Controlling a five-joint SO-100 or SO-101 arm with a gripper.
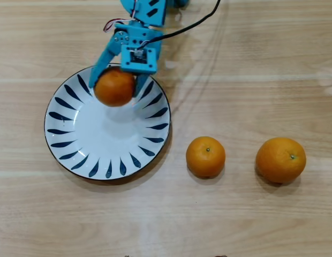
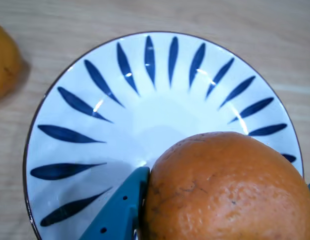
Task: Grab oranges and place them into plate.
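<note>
In the overhead view the gripper (image 1: 113,84) has its jaws clenched across the widest part of a firm, round, roll-prone orange (image 1: 114,87) hanging over the plate (image 1: 75,155) near its 12 o'clock rim.

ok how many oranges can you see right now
3. One orange is held in the gripper over the plate; a second lies on the table right of the plate, and a third farther right.
</note>
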